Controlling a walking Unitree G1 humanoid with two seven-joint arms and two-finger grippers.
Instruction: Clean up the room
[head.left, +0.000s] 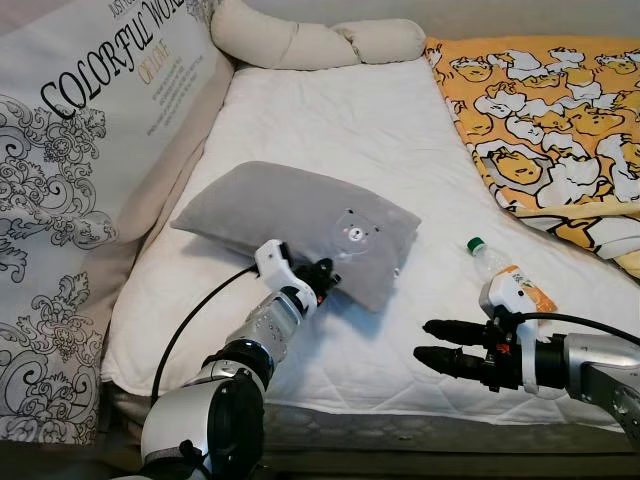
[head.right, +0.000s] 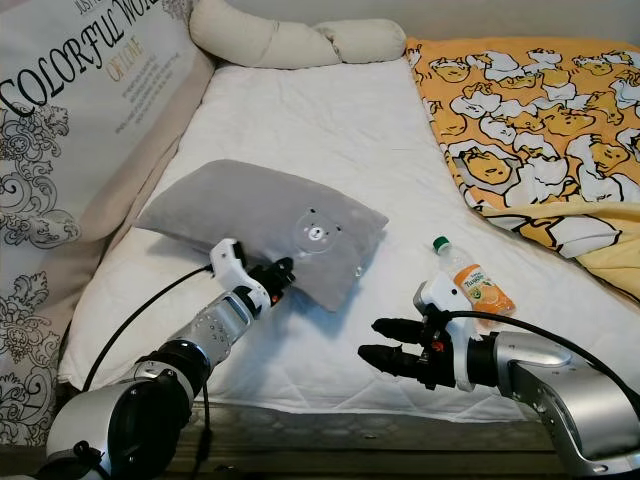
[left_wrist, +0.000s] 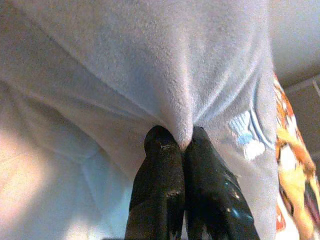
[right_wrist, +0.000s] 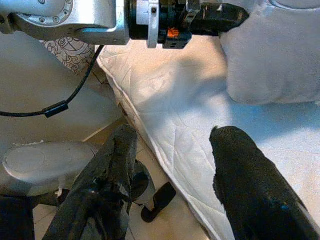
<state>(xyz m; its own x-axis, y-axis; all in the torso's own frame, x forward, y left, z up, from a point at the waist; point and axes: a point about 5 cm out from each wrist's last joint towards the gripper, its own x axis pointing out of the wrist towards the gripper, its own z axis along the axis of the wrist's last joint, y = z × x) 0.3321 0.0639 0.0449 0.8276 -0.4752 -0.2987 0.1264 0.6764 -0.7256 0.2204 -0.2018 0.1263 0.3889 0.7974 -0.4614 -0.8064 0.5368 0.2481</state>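
A grey pillow (head.left: 300, 225) with a small bear print lies on the white mattress (head.left: 330, 130). My left gripper (head.left: 326, 277) is shut on the pillow's near edge; in the left wrist view its two black fingers (left_wrist: 160, 170) pinch a fold of the grey fabric (left_wrist: 150, 60). A plastic bottle (head.left: 505, 275) with a green cap and orange label lies on the mattress at the right. My right gripper (head.left: 432, 345) hovers open above the bed's front edge, just short of the bottle, with nothing between its fingers (right_wrist: 125, 150).
An orange cartoon-print blanket (head.left: 550, 110) covers the bed's far right. A long beige bolster (head.left: 310, 40) lies along the head. A white printed cushion panel (head.left: 90, 130) lines the left side. Tiled floor (right_wrist: 170, 220) runs below the front edge.
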